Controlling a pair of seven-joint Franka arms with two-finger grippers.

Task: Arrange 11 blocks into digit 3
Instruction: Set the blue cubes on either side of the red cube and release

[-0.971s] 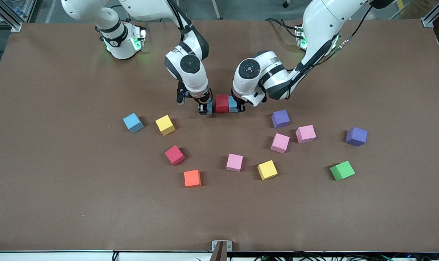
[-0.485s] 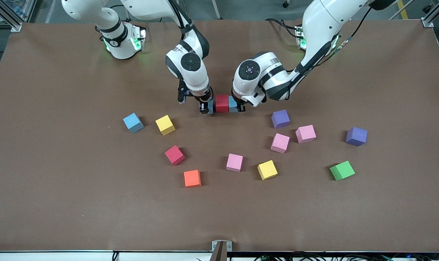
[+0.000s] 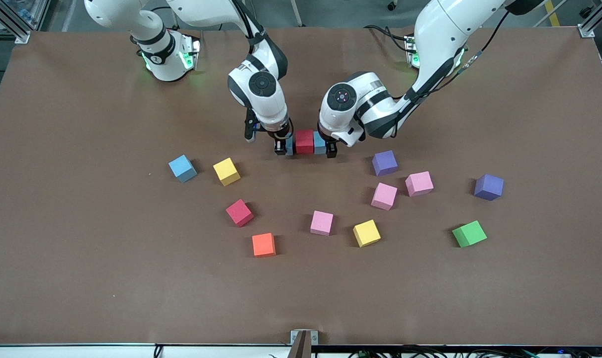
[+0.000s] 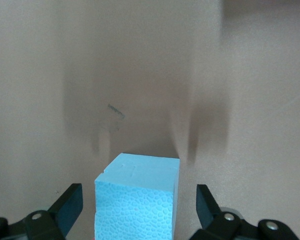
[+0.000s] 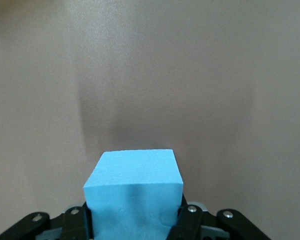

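A red block [image 3: 304, 141] lies on the table between the two grippers, with a light blue block on each side. My right gripper [image 3: 283, 147] is shut on the light blue block [image 3: 289, 145] at the right arm's side, which also shows in the right wrist view [image 5: 134, 192]. My left gripper [image 3: 326, 147] is open around the other light blue block [image 3: 319, 143], with gaps on both sides of this block in the left wrist view [image 4: 137, 200]. Nearer the front camera lie loose blocks: light blue [image 3: 183, 168], yellow [image 3: 226, 171], red [image 3: 239, 213], orange [image 3: 264, 244], pink [image 3: 321, 223], yellow [image 3: 366, 233].
Toward the left arm's end lie a purple block [image 3: 385, 162], two pink blocks [image 3: 384, 196] [image 3: 419, 183], another purple block [image 3: 488, 187] and a green cube [image 3: 469, 233]. The brown table [image 3: 82, 278] is bare near the front edge.
My right gripper has shifted its light blue block slightly toward the red block. The left gripper has hardly moved.
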